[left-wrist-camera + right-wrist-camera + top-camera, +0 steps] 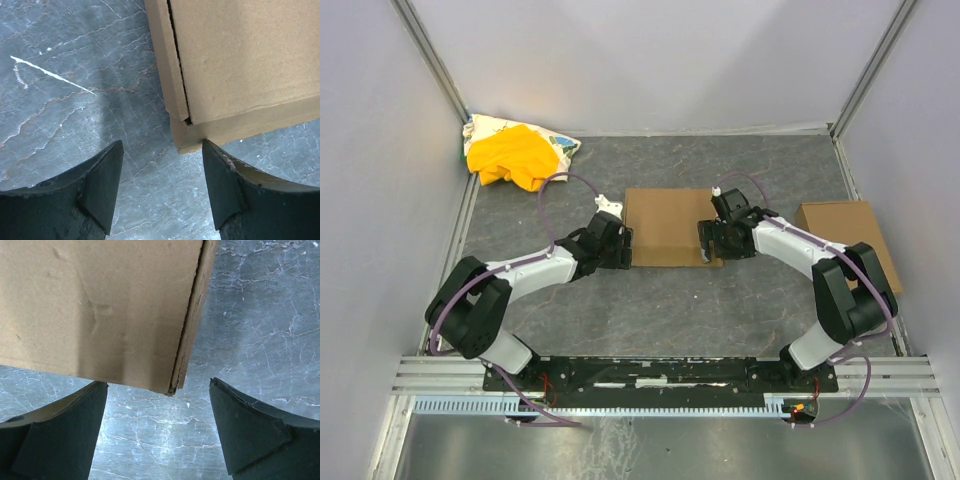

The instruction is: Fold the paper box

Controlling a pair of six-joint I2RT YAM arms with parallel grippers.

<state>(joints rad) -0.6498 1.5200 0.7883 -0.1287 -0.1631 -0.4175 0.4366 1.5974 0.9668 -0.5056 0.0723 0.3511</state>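
Note:
The paper box [670, 226] lies closed and flat on the grey table, a shallow brown cardboard box. My left gripper [623, 249] is open at its near left corner; in the left wrist view the box corner [187, 142] sits just ahead of the gripper [162, 172], close to the right finger [222, 185]. My right gripper [712, 241] is open at the near right corner; in the right wrist view the box [100, 310] ends just ahead of the gripper [158, 412], with nothing between the fingers.
Another plain cardboard box [847, 238] lies at the right, beside the right arm. A yellow cloth bundle [513, 156] on a patterned cloth sits at the back left corner. Grey walls enclose the table on three sides.

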